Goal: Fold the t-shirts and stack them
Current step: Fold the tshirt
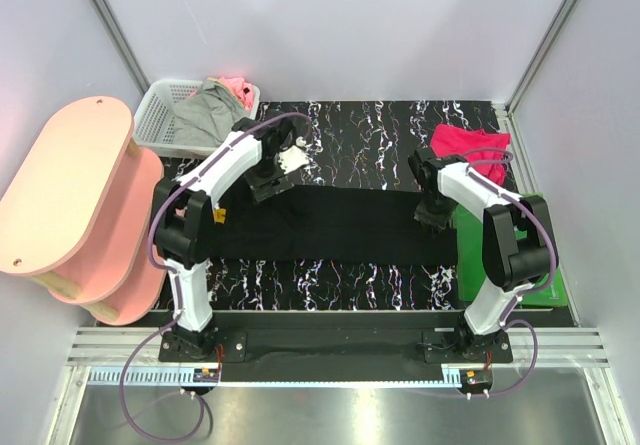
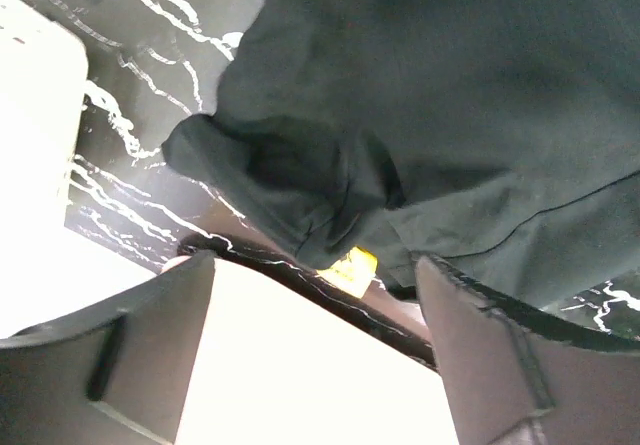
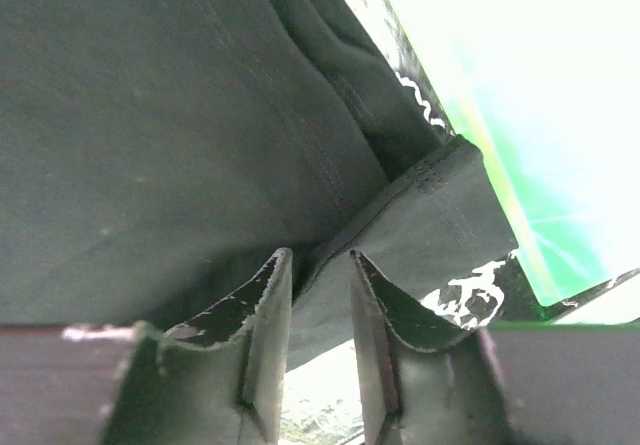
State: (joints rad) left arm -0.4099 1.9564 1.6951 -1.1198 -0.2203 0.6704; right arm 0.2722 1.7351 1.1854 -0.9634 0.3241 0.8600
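The black t-shirt (image 1: 340,225) lies spread in a wide band across the dark marbled table (image 1: 380,130); its print does not show. My left gripper (image 1: 270,180) is over the shirt's far left corner, jaws wide open and empty (image 2: 315,295), with bunched black cloth (image 2: 300,175) and a yellow tag (image 2: 350,268) in front. My right gripper (image 1: 432,210) is low at the shirt's right end. Its jaws (image 3: 320,255) stand a narrow gap apart, with the shirt's hemmed edge (image 3: 420,215) lying across the gap. The crimson-pink t-shirt (image 1: 468,145) lies crumpled at the back right.
A flat green board (image 1: 466,265) lies along the table's right side and also shows in the right wrist view (image 3: 520,115). A white lattice basket (image 1: 160,115) holding grey cloth (image 1: 205,110) stands back left. A pink oval shelf unit (image 1: 70,185) stands at the left.
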